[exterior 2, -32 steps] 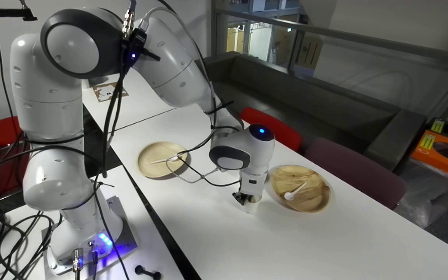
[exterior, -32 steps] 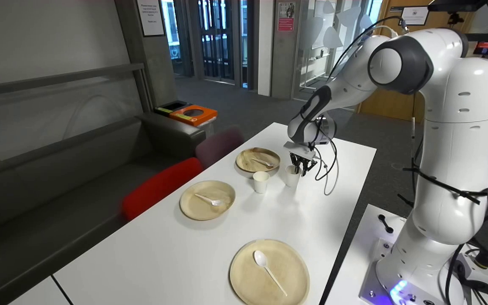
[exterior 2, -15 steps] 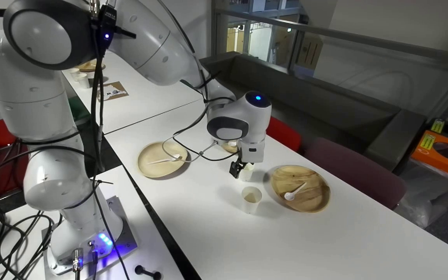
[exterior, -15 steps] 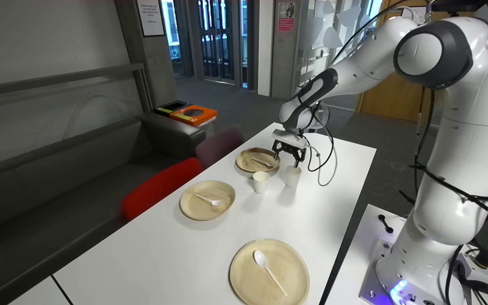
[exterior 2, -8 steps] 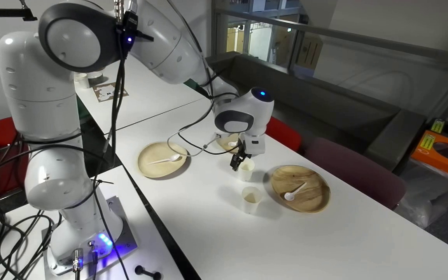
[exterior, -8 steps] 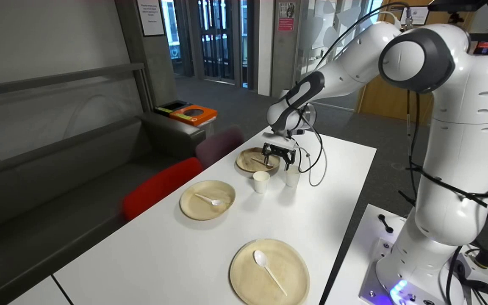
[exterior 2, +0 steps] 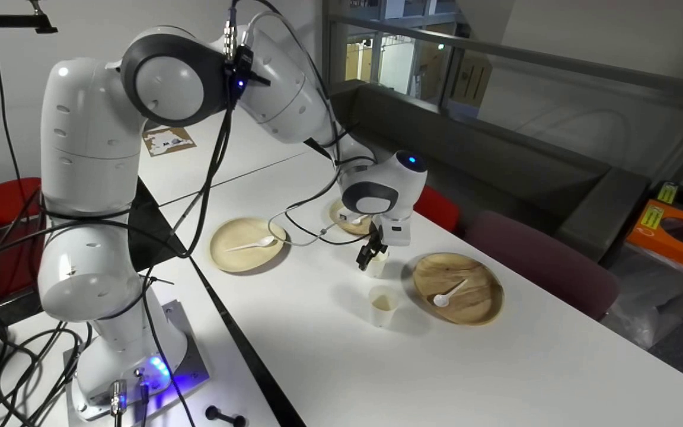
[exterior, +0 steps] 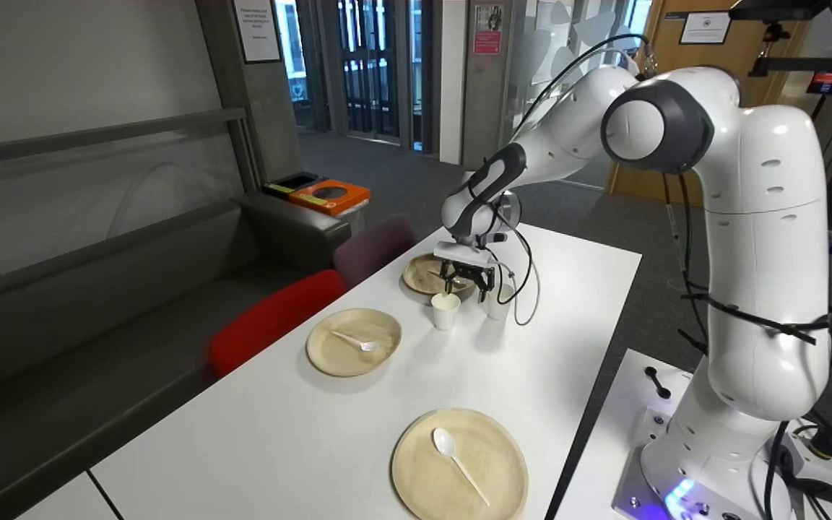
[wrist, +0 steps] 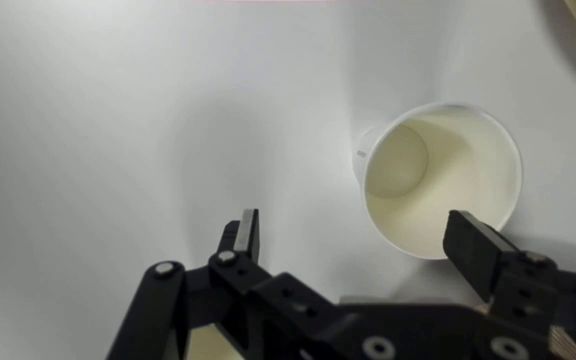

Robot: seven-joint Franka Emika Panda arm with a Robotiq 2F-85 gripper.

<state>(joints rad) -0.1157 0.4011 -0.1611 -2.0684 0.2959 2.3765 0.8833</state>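
My claw (wrist: pixel 352 219) is spread wide, totally empty, and the white tapered paper cup (wrist: pixel 440 177) stands upright kinda ahead, off toward the right-hand finger (wrist: pixel 473 250) in wrist view.

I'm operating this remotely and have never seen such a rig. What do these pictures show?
The machine is one white robot arm with black jaws at its end. Two pictures look on from outside it; the third looks down from its wrist, past the jaws. On the white table are two upright white cups and three shallow plates, each plate bearing a spoon. The jaws stand open and hold nothing. In the wrist view one fingertip overlaps a cup's rim; whether they touch, I can't tell.
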